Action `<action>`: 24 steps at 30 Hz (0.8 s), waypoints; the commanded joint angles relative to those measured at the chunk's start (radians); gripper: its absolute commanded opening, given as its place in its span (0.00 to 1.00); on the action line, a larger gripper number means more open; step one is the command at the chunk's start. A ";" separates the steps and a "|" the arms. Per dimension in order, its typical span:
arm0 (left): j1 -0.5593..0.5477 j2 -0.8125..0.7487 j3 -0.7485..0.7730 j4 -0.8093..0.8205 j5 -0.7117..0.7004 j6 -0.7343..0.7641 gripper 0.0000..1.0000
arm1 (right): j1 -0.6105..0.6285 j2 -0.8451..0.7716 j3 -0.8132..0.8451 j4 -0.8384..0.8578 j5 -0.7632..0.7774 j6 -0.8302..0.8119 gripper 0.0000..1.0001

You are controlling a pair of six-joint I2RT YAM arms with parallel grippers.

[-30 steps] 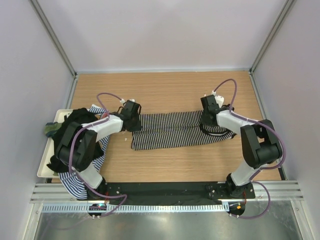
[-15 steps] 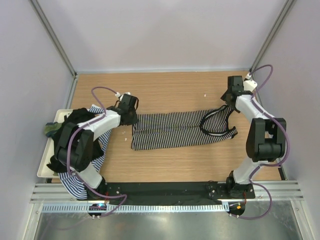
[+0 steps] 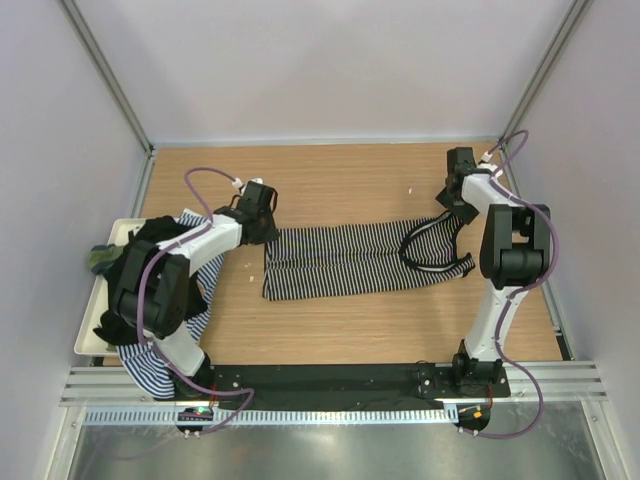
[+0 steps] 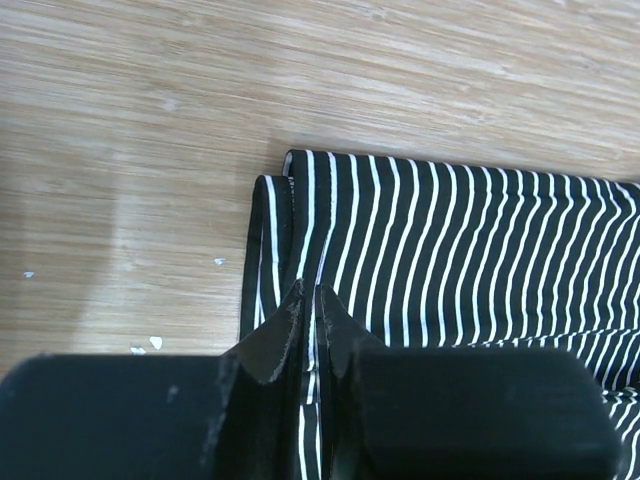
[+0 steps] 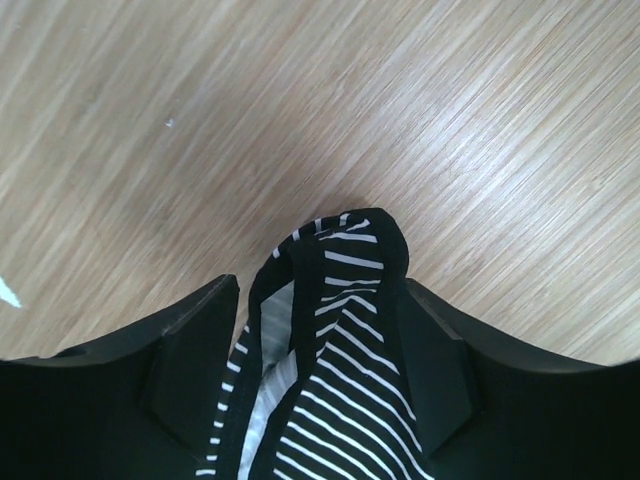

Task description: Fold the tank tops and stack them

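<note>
Evidently L hand (image 4: 308,300) shut empty above striped top (image 4: 450,250); R hand (image 5: 320,288) apart.

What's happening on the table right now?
Both arms are working on the striped top, which lies flat on the table, folded lengthwise. The left gripper is shut empty above its hem end. The right gripper is open at the other end, its fingers either side of a strap loop without gripping it. The other tops sit heaped on the tray at the left, not yet folded.
</note>
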 commanded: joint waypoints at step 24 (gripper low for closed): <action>0.019 0.261 0.113 -0.034 0.081 0.043 0.05 | -0.049 -0.181 -0.364 0.529 -0.003 0.025 0.04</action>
